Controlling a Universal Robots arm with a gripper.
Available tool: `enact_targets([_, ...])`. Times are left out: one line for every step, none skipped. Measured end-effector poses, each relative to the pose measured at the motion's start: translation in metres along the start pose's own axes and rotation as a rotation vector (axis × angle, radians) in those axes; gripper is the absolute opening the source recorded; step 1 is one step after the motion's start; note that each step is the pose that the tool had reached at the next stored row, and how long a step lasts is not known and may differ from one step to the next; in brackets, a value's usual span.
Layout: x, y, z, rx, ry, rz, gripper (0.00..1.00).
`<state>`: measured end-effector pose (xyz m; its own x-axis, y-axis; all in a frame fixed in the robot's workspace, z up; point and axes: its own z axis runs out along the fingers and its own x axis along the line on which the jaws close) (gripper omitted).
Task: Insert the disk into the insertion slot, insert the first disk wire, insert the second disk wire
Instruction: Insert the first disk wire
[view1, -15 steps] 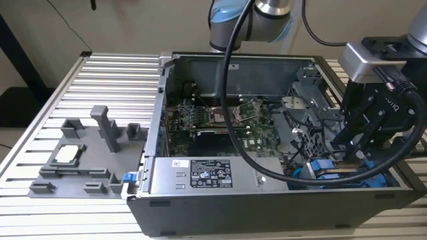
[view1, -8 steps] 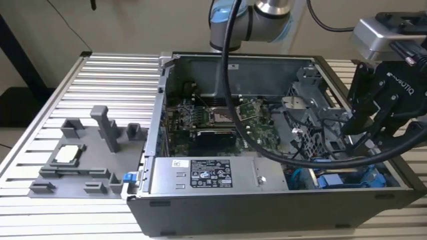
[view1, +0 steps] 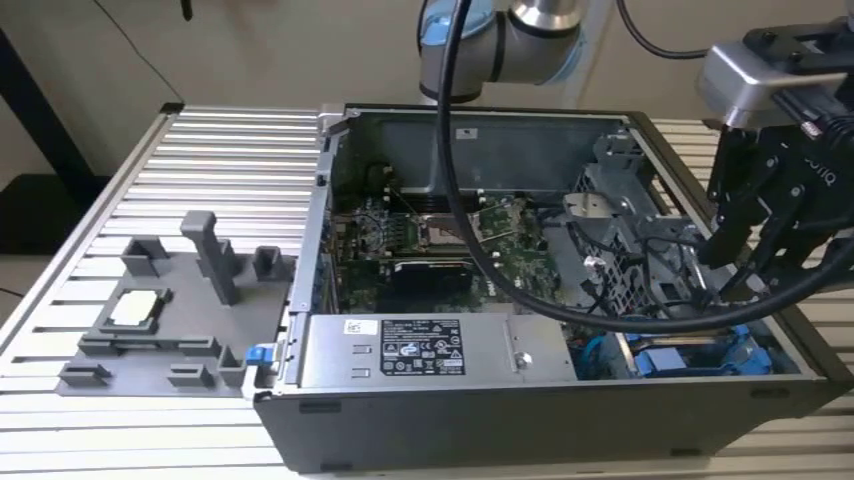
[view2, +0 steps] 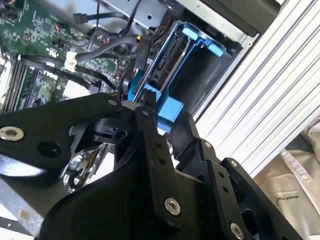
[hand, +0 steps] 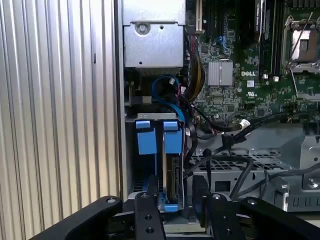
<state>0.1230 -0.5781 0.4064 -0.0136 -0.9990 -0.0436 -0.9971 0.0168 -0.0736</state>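
Observation:
The disk (hand: 170, 182), edge-on in its bright blue carrier (hand: 172, 136), sits down in the dark insertion slot (view2: 200, 82) at the case's corner. In the exterior view the carrier's blue (view1: 701, 358) shows at the case's lower right. My black gripper (hand: 175, 184) hangs just over the disk's end, its fingers (hand: 150, 212) standing either side of it with a gap on one side, so it is open. In the second wrist view the gripper (view2: 167, 111) is right at a blue carrier tab (view2: 167, 107). Black wires (hand: 225, 145) with a white connector (hand: 244, 123) lie loose beside the slot.
The open computer case (view1: 534, 420) stands on a slatted metal table (view1: 200, 150). A grey power supply box (view1: 414, 350) sits next to the slot, with the green motherboard and processor socket (view1: 441, 235) beyond it. A grey fixture (view1: 160, 310) lies at the exterior view's left.

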Motion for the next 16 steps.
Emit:
enact_targets([0.0, 0.0004, 0.0, 0.0184, -0.0025, -0.001, 0.41])
enact_targets([0.0, 0.0009, 0.0, 0.0364, -0.0048, -0.001, 0.41])
enact_targets([-0.0001, 0.0012, 0.0, 0.0543, -0.0071, -0.002, 0.41])
enact_targets([-0.0001, 0.0017, -0.0001, 0.0722, -0.0093, -0.002, 0.41])
enact_targets([-0.0002, 0.002, 0.0, 0.0902, -0.0115, -0.003, 0.41])
enact_targets([-0.0002, 0.0023, 0.0001, 0.1064, -0.013, -0.004, 0.41])
enact_targets([-0.0005, 0.0023, 0.0004, 0.1094, -0.0136, -0.007, 0.41])
enact_targets([-0.0005, 0.0022, 0.0004, 0.1092, -0.0144, -0.015, 0.41])
enact_targets([-0.0006, 0.0022, 0.0005, 0.1087, -0.0158, -0.024, 0.41])
enact_targets([-0.0007, 0.0021, 0.0007, 0.1083, -0.0168, -0.033, 0.41])
enact_targets([-0.0007, 0.002, 0.0008, 0.1079, -0.018, -0.041, 0.41])
enact_targets([-0.0009, 0.0018, 0.0009, 0.1074, -0.0191, -0.049, 0.41])
enact_targets([-0.0011, 0.0016, 0.0011, 0.1071, -0.02, -0.056, 0.41])
enact_targets([-0.0015, 0.0013, 0.0013, 0.1068, -0.0207, -0.062, 0.41])
enact_targets([-0.0022, 0.001, 0.0015, 0.1067, -0.0209, -0.064, 0.41])
enact_targets([-0.0029, 0.0005, 0.0019, 0.1067, -0.0211, -0.065, 0.41])
